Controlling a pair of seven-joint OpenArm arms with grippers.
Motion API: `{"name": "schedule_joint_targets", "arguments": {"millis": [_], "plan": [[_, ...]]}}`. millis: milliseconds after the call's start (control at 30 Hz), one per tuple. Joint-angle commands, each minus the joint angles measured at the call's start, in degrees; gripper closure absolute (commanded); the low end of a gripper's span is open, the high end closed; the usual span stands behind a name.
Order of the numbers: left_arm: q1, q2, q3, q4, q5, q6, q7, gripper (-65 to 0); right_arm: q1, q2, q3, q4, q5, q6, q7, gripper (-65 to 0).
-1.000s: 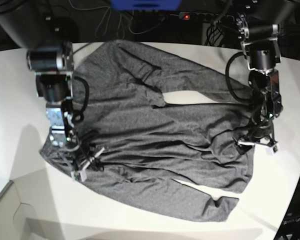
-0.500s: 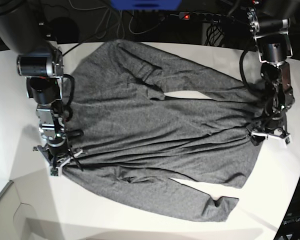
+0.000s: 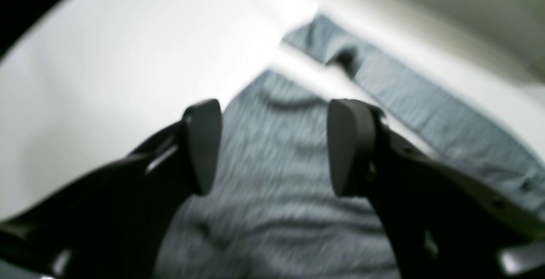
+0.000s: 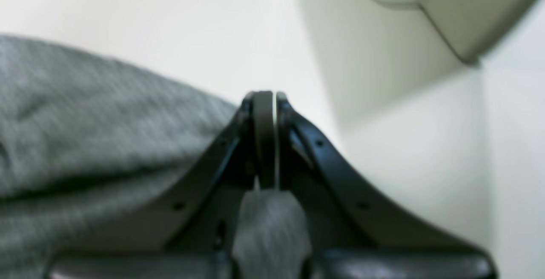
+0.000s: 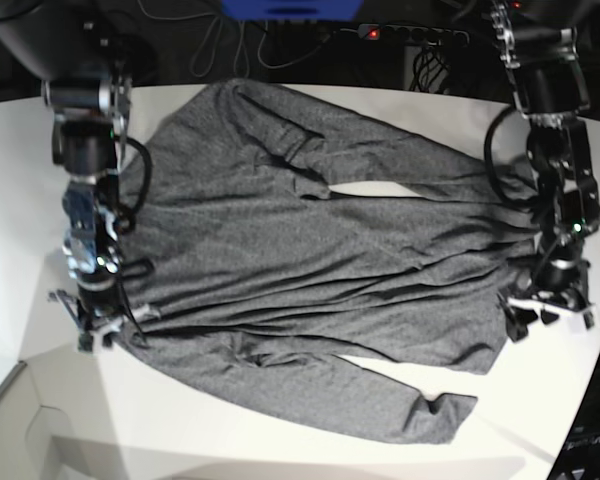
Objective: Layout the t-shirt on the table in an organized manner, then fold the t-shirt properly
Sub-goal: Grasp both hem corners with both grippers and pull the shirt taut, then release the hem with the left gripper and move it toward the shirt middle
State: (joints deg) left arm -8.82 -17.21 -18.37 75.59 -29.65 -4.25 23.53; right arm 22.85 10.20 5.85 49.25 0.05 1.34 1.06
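Lying spread across the white table point(image 5: 280, 440), the grey t-shirt point(image 5: 310, 260) is pinched at its left edge by the closed right gripper point(image 4: 265, 142), apparently to stretch it flat, while the left gripper point(image 3: 272, 147) hangs partly open and empty over the right edge

Most of the table point(image 5: 10, 200) was covered by the t-shirt point(image 5: 310, 250), spread flat with its two sleeves running along the far and near edges. Bare white strips were left at both ends and along the near edge, wide enough for a gripper to be passed over. A narrow bare gap was seen between the far sleeve and the body. The left gripper point(image 5: 548, 312) and right gripper point(image 5: 92, 318) were stationed at opposite ends of the cloth, blocking those borders.
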Motion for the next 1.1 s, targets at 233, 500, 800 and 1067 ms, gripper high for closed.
{"name": "schedule_joint_targets", "arguments": {"millis": [233,500,800,1067], "plan": [[-1.60,-0.68,-0.22,-7.86,-0.20,0.25,-1.24,-38.4,-15.86,-2.94,1.23,29.29,0.34,-0.07,-14.47,-1.2],[-6.87,0.64,-0.22,-15.77,0.42,0.25,-1.59,-38.4,-24.57,-6.55,0.61,38.79,0.25,12.41,-27.30,-1.0],[-20.15,2.49,3.12,-30.98,0.42,0.16,-1.77,-38.4,-24.13,-4.44,6.94,27.62,0.08,12.68,-27.13,-0.7],[-24.72,4.42,13.23,-31.68,0.42,0.16,-8.28,-38.3,-19.91,-2.33,15.65,23.84,-0.10,12.59,-27.13,-0.7]]}}
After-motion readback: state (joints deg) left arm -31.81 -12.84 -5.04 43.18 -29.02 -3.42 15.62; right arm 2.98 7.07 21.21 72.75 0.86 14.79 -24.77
